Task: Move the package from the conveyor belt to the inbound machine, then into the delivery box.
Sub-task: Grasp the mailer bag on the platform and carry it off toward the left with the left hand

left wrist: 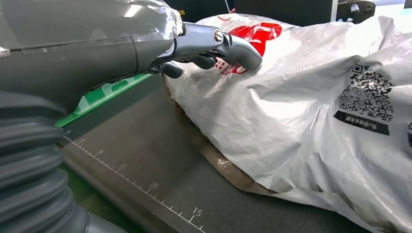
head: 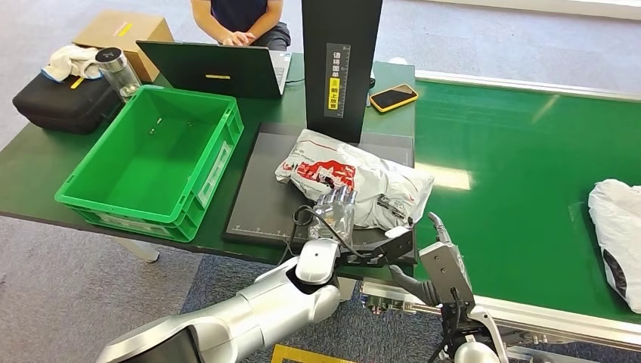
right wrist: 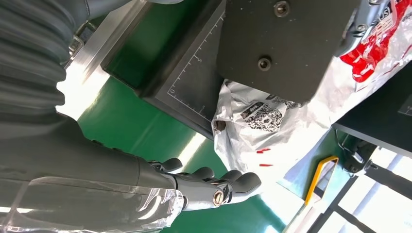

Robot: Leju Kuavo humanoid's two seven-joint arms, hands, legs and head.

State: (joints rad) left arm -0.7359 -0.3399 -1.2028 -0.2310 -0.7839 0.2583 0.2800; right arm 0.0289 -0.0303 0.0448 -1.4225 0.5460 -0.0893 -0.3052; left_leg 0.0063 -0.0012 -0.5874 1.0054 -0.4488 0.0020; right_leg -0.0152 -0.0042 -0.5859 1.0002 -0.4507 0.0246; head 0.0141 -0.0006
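The crumpled white plastic mailer package with red printing (head: 355, 180) lies on the flat black measuring platform of the inbound machine (head: 261, 200), just below centre of the head view, its long axis running from upper left to lower right so that its lower-right end hangs over the platform's edge toward the green conveyor belt (head: 521, 174). The left hand (head: 336, 208) is the nearer one: it sits at the package's near edge, the package lying straight ahead of its fingers (left wrist: 240, 51), which in the left wrist view rest on the red-printed top of the plastic, reaching over it rather than closed around it; I cannot tell whether they have any real hold. The right hand (head: 446, 261) hangs apart at the lower right, beside the belt's near rail, fingers loosely extended and holding nothing. To the left of the platform, the green plastic delivery crate (head: 151, 162) stands on the dark green table (head: 34, 166) with nothing in it that I can make out. My guess is the coming move carries the package leftward across the platform into that crate. A second white bag (head: 616, 234) waits at the belt's right edge.
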